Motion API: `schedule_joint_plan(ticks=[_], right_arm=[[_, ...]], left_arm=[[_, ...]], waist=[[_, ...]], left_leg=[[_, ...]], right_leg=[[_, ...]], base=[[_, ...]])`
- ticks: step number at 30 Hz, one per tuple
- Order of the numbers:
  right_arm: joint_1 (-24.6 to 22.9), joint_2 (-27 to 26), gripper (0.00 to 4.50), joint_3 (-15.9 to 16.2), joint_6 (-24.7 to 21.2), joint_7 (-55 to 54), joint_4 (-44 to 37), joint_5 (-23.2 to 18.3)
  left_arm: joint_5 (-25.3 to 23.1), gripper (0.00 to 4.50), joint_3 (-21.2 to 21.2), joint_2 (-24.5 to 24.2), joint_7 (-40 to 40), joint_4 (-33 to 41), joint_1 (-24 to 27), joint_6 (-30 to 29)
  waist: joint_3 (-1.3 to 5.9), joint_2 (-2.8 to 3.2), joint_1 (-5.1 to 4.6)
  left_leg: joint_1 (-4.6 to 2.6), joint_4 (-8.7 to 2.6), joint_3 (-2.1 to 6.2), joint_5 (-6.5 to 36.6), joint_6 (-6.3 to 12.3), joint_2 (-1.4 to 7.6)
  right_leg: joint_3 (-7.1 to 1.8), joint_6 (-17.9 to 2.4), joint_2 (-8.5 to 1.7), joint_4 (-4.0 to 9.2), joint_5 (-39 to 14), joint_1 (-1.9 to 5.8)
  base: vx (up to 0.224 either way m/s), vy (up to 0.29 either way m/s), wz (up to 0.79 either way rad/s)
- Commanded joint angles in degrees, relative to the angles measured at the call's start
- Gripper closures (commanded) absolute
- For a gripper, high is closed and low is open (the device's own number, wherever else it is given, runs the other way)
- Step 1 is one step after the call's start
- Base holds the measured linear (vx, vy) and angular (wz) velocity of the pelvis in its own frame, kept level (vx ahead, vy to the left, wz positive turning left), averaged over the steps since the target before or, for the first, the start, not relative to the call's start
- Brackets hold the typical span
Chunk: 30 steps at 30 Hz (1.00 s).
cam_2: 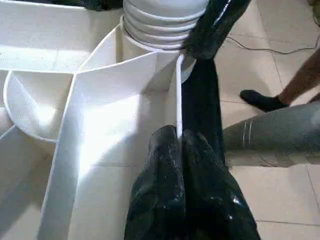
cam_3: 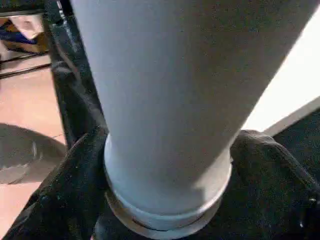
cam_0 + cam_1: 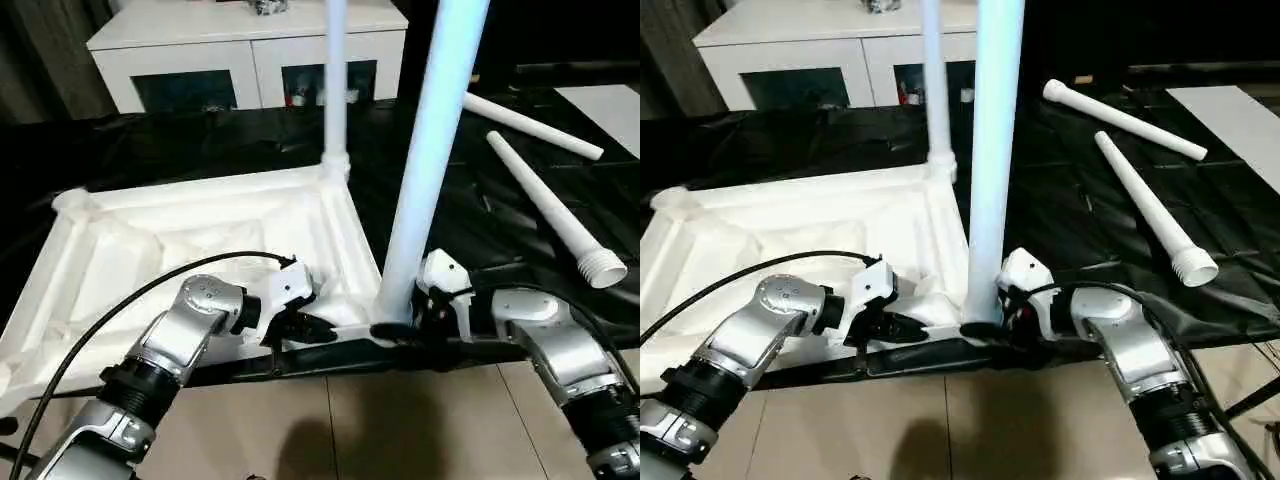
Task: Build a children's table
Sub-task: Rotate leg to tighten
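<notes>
At lower centre, the right hand [image 2: 165, 200] clasps the upright leg [image 3: 430, 170] at its socket; the left hand [image 1: 180, 145], fingers closed, pinches the tabletop [image 3: 200, 240] rim.

Both upright legs, the near one [image 3: 425, 170] and the far one [image 3: 336, 80], run off the top of the picture, so their upper ends can't be seen. The silver forearm [image 3: 165, 365] covers part of the upturned tabletop [image 3: 150, 240]. A person's foot [image 1: 260, 100] is cut off at the edge.
</notes>
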<state>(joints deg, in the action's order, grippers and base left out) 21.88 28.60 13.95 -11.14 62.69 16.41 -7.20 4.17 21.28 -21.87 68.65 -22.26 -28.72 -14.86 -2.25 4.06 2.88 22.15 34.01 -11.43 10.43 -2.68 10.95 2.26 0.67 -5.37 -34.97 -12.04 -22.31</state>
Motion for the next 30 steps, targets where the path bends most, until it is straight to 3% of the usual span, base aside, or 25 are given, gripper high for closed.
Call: schedule_joint_plan(ticks=[1, 8, 9, 14, 20, 25, 27, 28, 30], right_arm=[[0.8, 0.2, 0.66, 0.2, 0.0, 1.1, 0.2, -0.2], [1.3, -1.0, 0.94, -0.9, -0.4, 1.0, 1.0, -1.9], [1.2, -1.1, 1.15, -0.9, -0.2, 0.9, 1.1, -1.9], [0.1, -2.2, 1.65, -1.5, -0.2, 0.0, 1.4, -2.3], [-1.5, -3.4, 1.78, -1.5, -0.2, -1.5, 0.4, -2.8], [-2.3, -7.8, 1.78, -3.6, -0.8, -10.6, 1.6, -1.6], [-1.3, -14.0, 1.78, -7.3, -3.3, -25.8, 5.2, 0.5], [-1.1, -15.6, 1.79, -8.3, -4.0, -29.9, 6.0, 1.1], [-0.6, -18.7, 1.80, -9.9, -4.9, -37.7, 7.6, 2.5]], left_arm=[[0.1, 4.50, 1.3, -0.2, 1.7, 1.2, 0.3, -0.3], [0.1, 4.50, 1.3, -0.1, 1.6, 1.6, 0.6, -0.5], [0.1, 4.50, 1.3, -0.1, 1.6, 1.7, 0.6, -0.5], [0.0, 4.50, 1.4, -0.3, 1.8, 1.9, 0.9, -0.5], [0.0, 4.50, 1.4, -0.1, 1.7, 1.9, 1.2, -0.6], [-0.6, 4.50, 0.0, 2.5, -3.3, -0.6, 0.5, -0.3], [-2.6, 4.50, -2.4, 6.5, -13.1, -6.3, -2.0, 0.3], [-3.1, 4.50, -2.9, 7.5, -15.7, -7.8, -2.7, -0.1], [-3.5, 4.50, -4.3, 10.1, -21.4, -10.8, -4.2, -1.1]], waist=[[3.17, -1.03, -0.12], [3.43, -1.00, -0.03], [3.40, -1.01, -0.02], [3.38, -0.97, -0.08], [3.37, -0.79, -0.20], [3.12, -0.76, -0.90], [2.90, -0.67, -1.32], [2.92, -0.60, -1.48], [2.87, -0.68, -1.56]], left_leg=[[-1.21, -4.01, 0.91, 11.6, 3.79, 2.20], [-1.07, -3.65, 0.90, 9.1, 5.04, 2.09], [-1.08, -3.69, 0.93, 9.0, 5.12, 2.11], [-1.15, -3.71, 0.93, 9.9, 4.68, 2.10], [-1.20, -3.77, 0.96, 10.2, 4.36, 2.10], [-1.21, -4.16, 1.04, 12.7, 2.66, 1.94], [-1.37, -4.28, 0.98, 14.6, 1.28, 1.79], [-1.57, -4.46, 1.18, 15.9, -0.16, 1.77], [-1.66, -4.71, 1.40, 17.5, -1.20, 1.75]], right_leg=[[-1.70, -14.9, -2.49, 4.08, -6.7, 2.01], [-1.55, -15.7, -2.41, 3.67, -3.1, 2.20], [-1.51, -15.7, -2.39, 3.66, -3.1, 2.19], [-1.50, -15.7, -2.36, 3.73, -4.3, 2.17], [-1.51, -15.5, -2.33, 3.76, -4.4, 2.14], [-1.49, -14.7, -2.32, 4.25, -8.2, 2.02], [-1.61, -14.1, -2.24, 4.63, -11.4, 1.64], [-1.60, -13.4, -2.35, 4.70, -13.9, 1.53], [-1.55, -11.8, -2.42, 5.04, -16.6, 1.58]], base=[[0.000, 0.000, 0.00], [0.000, 0.000, 0.00], [0.000, 0.000, 0.00], [0.000, 0.000, 0.00], [0.000, 0.000, 0.00], [0.000, 0.000, 0.00], [0.000, 0.000, 0.00], [0.000, 0.000, 0.00], [0.000, 0.000, 0.00]])
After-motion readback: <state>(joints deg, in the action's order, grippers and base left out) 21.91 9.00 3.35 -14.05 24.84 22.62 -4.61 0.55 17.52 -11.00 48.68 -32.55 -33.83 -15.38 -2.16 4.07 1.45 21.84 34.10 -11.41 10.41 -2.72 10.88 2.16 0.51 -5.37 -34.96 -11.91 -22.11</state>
